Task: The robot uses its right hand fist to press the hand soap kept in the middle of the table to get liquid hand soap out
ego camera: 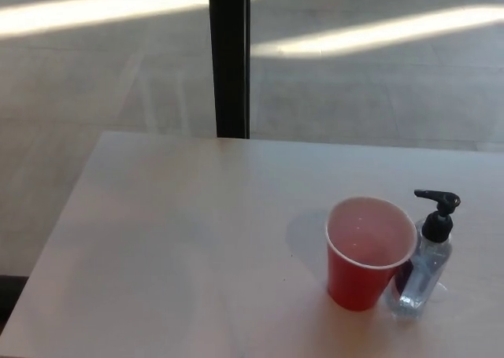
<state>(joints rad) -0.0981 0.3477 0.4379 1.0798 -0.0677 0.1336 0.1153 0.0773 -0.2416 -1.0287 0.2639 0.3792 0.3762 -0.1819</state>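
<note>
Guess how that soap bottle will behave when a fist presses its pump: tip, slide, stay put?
The soap bottle looks slim and tall with a small base, so an off-centre press could tip it. Its clear body seems mostly empty, so it is probably light and may slide on the smooth table. The red cup right beside it might get knocked.
</note>
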